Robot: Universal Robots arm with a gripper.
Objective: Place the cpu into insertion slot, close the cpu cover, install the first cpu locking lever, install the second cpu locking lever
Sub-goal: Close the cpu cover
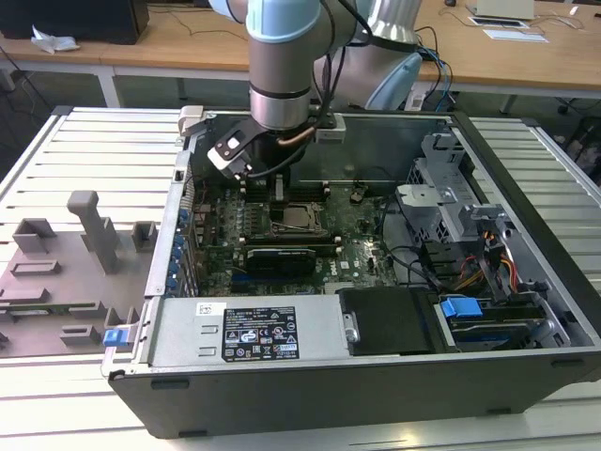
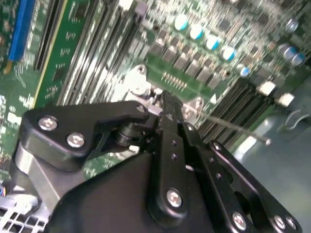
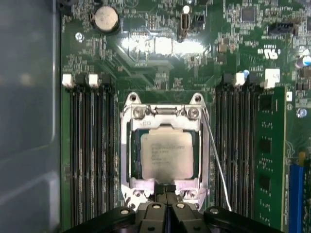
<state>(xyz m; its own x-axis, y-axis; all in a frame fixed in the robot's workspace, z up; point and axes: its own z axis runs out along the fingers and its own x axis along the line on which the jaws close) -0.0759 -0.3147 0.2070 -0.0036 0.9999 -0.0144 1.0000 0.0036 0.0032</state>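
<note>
In the exterior view you see an open case [image 1: 376, 395] lying on the table [image 1: 84, 150], with the arm [image 1: 280, 85] reaching down into it. The tool [image 1: 283, 188] hangs just above the board [image 1: 362, 249], close over the cpu [image 1: 297, 219], which sits near the board's middle.

In the first wrist view you look straight down at the cpu [image 3: 166, 155]. It lies flat and square in the slot [image 3: 136, 160], and the cover [image 3: 165, 122] is down around it, framing the chip through its window. The tool [image 3: 166, 190] has its fingers pressed together, pinching nothing, with the tips right at the cover's near edge. A thin lever [image 3: 214, 155] runs slanting along one side of the cover, between it and a bank of memory slots [image 3: 238, 155]. It is not tucked in against the frame.

In the second wrist view you see the tool [image 2: 165, 99] from behind, its shut tips just beside a silvery corner of the cover [image 2: 138, 82]. The lever [image 2: 238, 128] sticks out freely to one side, clear of the board.
</note>
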